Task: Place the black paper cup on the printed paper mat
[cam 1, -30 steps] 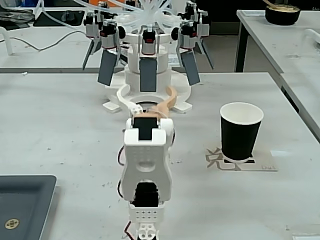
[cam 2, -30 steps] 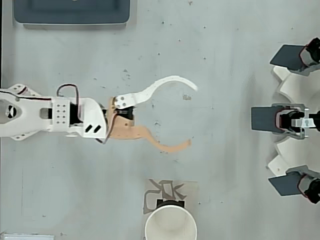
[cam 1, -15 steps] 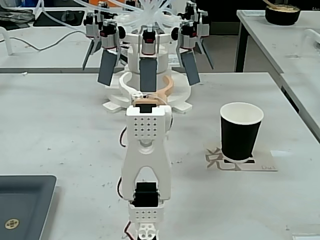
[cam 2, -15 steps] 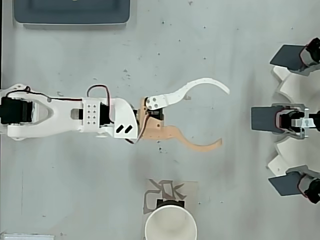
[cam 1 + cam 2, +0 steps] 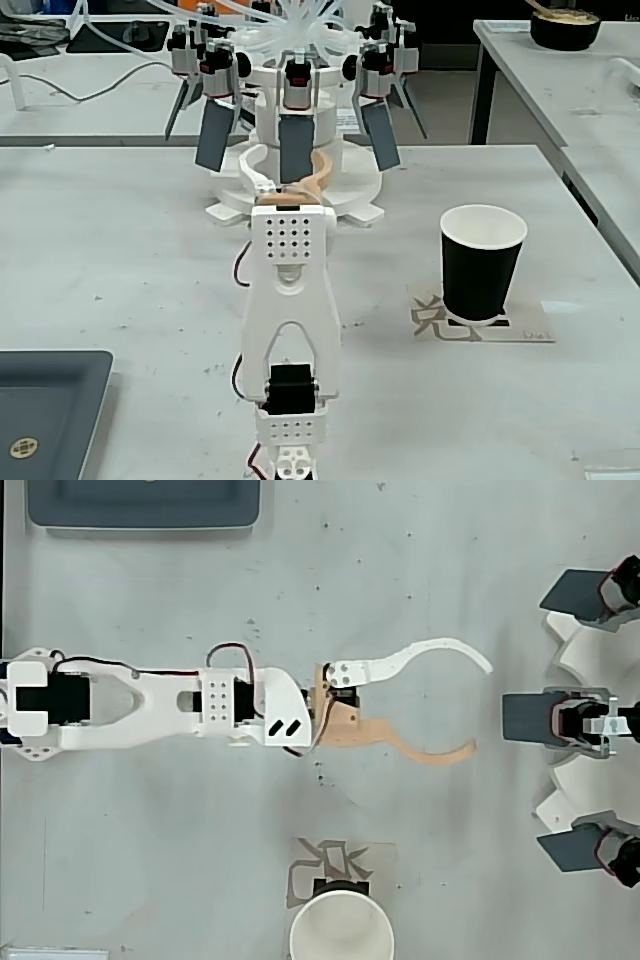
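The black paper cup stands upright on the printed paper mat at the table's right side in the fixed view. From overhead, the cup shows its white inside at the bottom edge and covers part of the mat. My gripper is open, a white finger above and an orange finger below, with nothing between them. It points right in the overhead view, well clear of the cup. In the fixed view both gripper fingers show beyond the arm's own links.
A white multi-armed rig with dark panels stands just ahead of the gripper, at the right edge overhead. A dark grey tray lies at the near left. On a neighbouring table sits a dark bowl.
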